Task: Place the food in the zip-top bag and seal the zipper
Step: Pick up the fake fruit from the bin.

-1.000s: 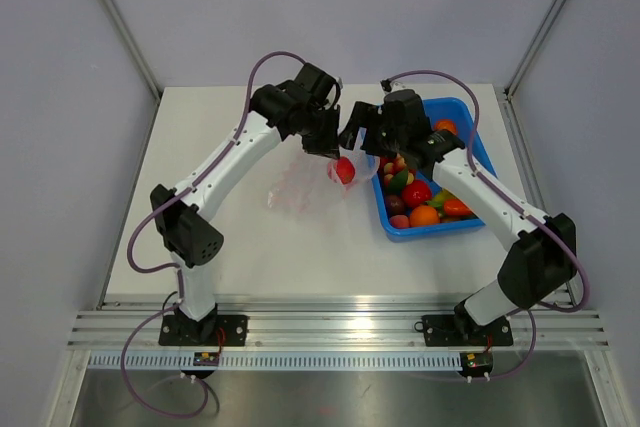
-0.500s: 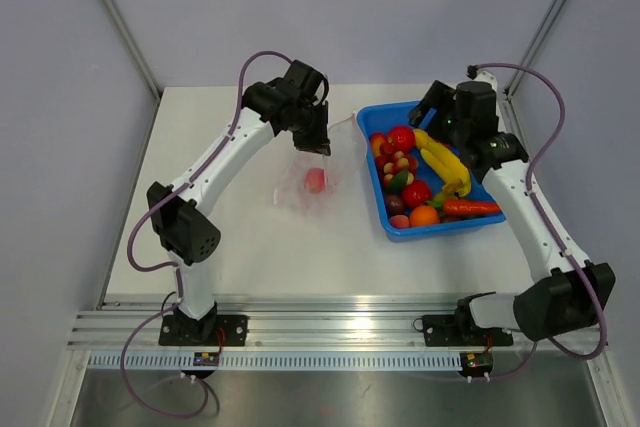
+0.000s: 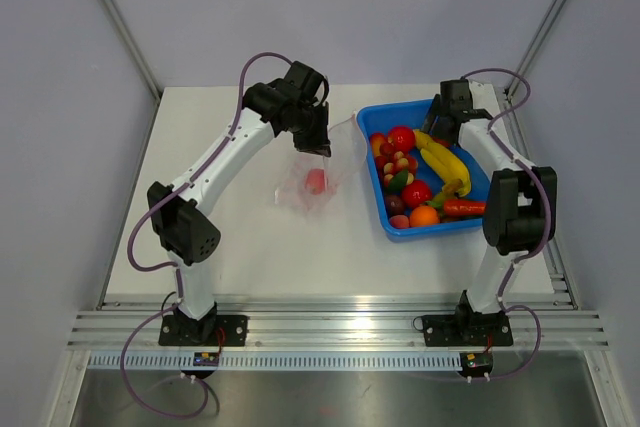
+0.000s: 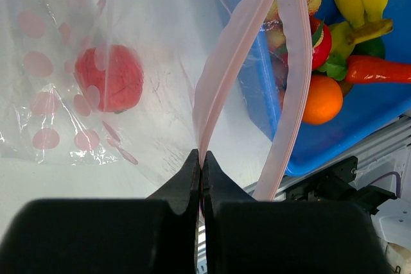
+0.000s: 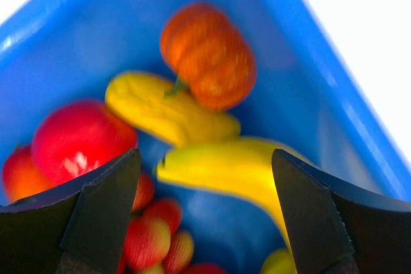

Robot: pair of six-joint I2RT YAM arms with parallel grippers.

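Note:
My left gripper (image 3: pixel 318 142) (image 4: pixel 201 157) is shut on the pink zipper strip (image 4: pixel 215 68) of the zip-top bag (image 3: pixel 305 182), holding its mouth open toward the tray. One red toy fruit (image 3: pixel 315 181) (image 4: pixel 109 78) lies inside the bag. My right gripper (image 3: pixel 445 125) (image 5: pixel 205 178) is open and empty, hanging over the far end of the blue tray (image 3: pixel 470 112). Below it lie a banana (image 5: pixel 237 168), a yellow fruit (image 5: pixel 160 110), an orange pumpkin (image 5: pixel 209 52) and a red fruit (image 5: pixel 80 139). A carrot (image 3: pixel 470 208) lies near the tray's front.
The blue tray holds several more toy fruits, among them an orange (image 3: pixel 424 216) and a red pepper (image 3: pixel 416 192). The table's rails run along the front edge (image 3: pixel 330 327). Grey walls close in the left, right and back.
My right arm has folded back, its gripper now lower over the tray's far end. The left gripper and the bag have held still.

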